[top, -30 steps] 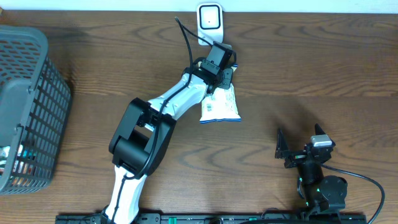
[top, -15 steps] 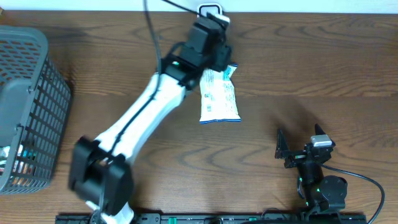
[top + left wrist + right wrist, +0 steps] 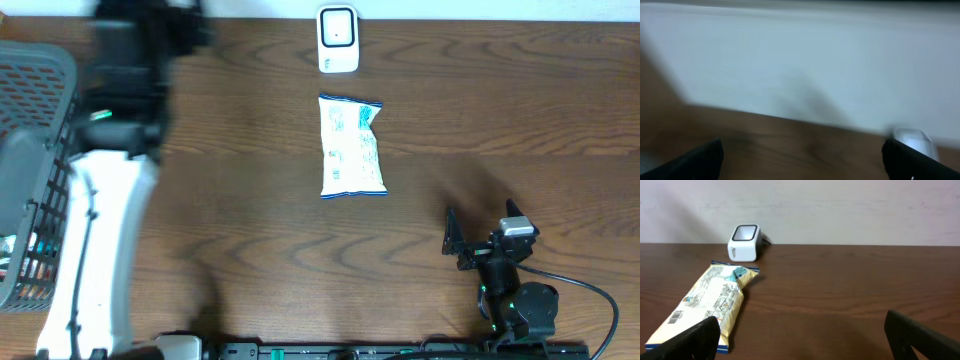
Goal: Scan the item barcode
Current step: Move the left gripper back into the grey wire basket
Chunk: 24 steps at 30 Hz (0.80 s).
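The item, a white and blue snack bag, lies flat on the wooden table, printed side up, with nothing holding it. The white scanner stands just behind it at the back edge. My left gripper is a blur at the far back left, near the basket, well away from the bag. In the left wrist view the left gripper is open and empty, the scanner smeared at the right. My right gripper rests open at the front right. In its wrist view the right gripper is empty, with the bag to the left and the scanner beyond it.
A grey mesh basket stands at the left edge with packaged goods inside. The white wall runs directly behind the scanner. My left arm's white link stretches along the basket's right side.
My left gripper opened and let go of the bag, which now lies flat in front of the scanner. The left arm swung fast to the far left. The right arm stayed still.
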Motion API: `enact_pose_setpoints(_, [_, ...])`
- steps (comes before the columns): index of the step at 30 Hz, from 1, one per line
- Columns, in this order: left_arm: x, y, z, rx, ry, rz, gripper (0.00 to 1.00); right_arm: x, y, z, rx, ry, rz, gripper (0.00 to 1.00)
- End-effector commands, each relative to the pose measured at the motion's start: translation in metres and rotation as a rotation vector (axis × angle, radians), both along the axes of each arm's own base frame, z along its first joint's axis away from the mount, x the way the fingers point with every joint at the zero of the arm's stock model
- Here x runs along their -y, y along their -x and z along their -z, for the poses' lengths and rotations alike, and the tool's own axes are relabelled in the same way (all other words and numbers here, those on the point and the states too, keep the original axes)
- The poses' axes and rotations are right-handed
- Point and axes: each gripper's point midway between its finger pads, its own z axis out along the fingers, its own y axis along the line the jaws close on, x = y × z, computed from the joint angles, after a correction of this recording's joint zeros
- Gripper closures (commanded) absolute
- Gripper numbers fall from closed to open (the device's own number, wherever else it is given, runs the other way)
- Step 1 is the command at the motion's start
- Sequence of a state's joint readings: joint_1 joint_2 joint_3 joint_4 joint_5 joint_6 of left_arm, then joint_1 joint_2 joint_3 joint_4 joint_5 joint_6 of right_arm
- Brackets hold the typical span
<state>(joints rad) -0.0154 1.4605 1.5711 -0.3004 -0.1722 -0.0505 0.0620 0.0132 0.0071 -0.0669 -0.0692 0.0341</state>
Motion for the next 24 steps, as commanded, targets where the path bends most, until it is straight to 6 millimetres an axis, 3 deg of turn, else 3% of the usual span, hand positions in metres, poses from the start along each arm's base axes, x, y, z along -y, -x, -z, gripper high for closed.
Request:
enact_pose_setpoints(1, [-0.063, 0.033, -0.049, 0.156, 0.11, -0.191, 0.0, 0.003, 0.0, 0.002, -0.009, -0.009, 0.014, 0.01])
enact_pose_setpoints(4, [-0.12, 0.058, -0.063, 0.228, 0.155, -0.34, 0.0, 0.003, 0.0, 0.002, -0.009, -0.009, 0.014, 0.01])
enact_pose_setpoints(7, [-0.169, 0.08, -0.06, 0.251, 0.202, -0.476, 0.01, 0.003, 0.0, 0.002, -0.009, -0.009, 0.014, 0.01])
enact_pose_setpoints(11, [-0.228, 0.109, -0.024, 0.192, 0.301, -0.668, 0.01, 0.003, 0.0, 0.002, -0.009, -0.009, 0.014, 0.01])
enact_pose_setpoints(14, [-0.27, 0.143, 0.021, 0.11, 0.391, -0.897, 0.02, 0.003, 0.0, 0.002, -0.009, -0.009, 0.014, 0.01])
enact_pose_setpoints(18, [-0.302, 0.17, 0.079, -0.058, 0.433, -1.053, 0.02, 0.003, 0.0, 0.002, -0.009, -0.009, 0.014, 0.01])
enact_pose_setpoints(24, [-0.312, 0.177, 0.143, -0.338, 0.435, -1.064, 0.02, 0.003, 0.0, 0.002, -0.009, -0.009, 0.014, 0.01])
